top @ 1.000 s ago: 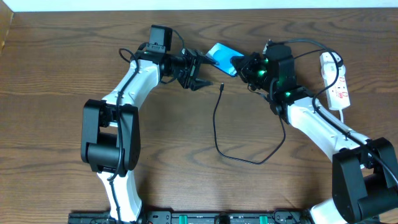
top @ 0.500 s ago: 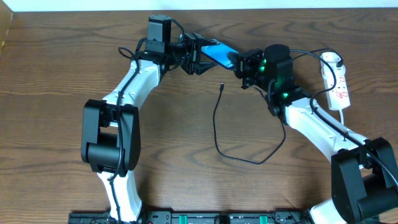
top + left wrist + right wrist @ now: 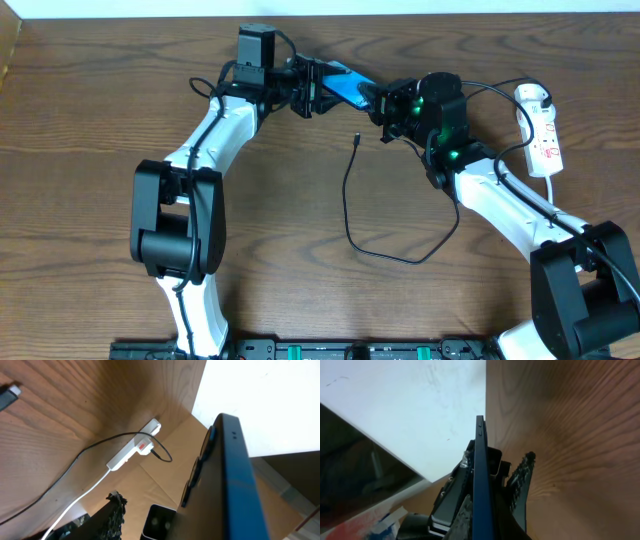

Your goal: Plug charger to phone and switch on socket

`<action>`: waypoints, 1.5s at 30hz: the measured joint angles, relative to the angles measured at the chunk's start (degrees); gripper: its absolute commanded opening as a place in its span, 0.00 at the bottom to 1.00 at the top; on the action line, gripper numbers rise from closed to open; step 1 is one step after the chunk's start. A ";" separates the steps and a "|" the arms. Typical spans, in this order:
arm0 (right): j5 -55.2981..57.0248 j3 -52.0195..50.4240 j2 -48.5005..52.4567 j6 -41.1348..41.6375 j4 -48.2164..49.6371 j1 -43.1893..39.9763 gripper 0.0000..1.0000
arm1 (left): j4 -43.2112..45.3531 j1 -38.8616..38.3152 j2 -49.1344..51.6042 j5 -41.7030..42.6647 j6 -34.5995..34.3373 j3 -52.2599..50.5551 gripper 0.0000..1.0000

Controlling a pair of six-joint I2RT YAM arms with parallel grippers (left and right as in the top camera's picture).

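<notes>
The phone [image 3: 350, 86], cyan-blue, is held off the table between my two grippers. My right gripper [image 3: 384, 101] is shut on its right end; in the right wrist view the phone [image 3: 481, 470] stands edge-on between the fingers [image 3: 492, 487]. My left gripper [image 3: 312, 90] is at its left end, open: in the left wrist view one finger [image 3: 112, 517] stands apart from the phone [image 3: 232, 485]. The charger's black cable [image 3: 347, 205] loops on the table, its tip [image 3: 357, 140] below the phone. The socket [image 3: 545, 145] lies far right and shows in the left wrist view [image 3: 131, 452].
The socket's white cord [image 3: 75, 505] runs toward the near side in the left wrist view. The table's back edge [image 3: 400, 14] is close behind the phone. Brown wood [image 3: 300, 290] fills the middle and front.
The left gripper swung up from beside the phone to its left end. The right gripper shifted the phone slightly up and left. The cable has not moved.
</notes>
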 measured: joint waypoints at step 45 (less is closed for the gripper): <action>-0.70 1.40 -0.42 5.14 -0.50 -0.74 0.07 | 13.99 0.13 0.00 1.40 -1.44 -0.90 0.07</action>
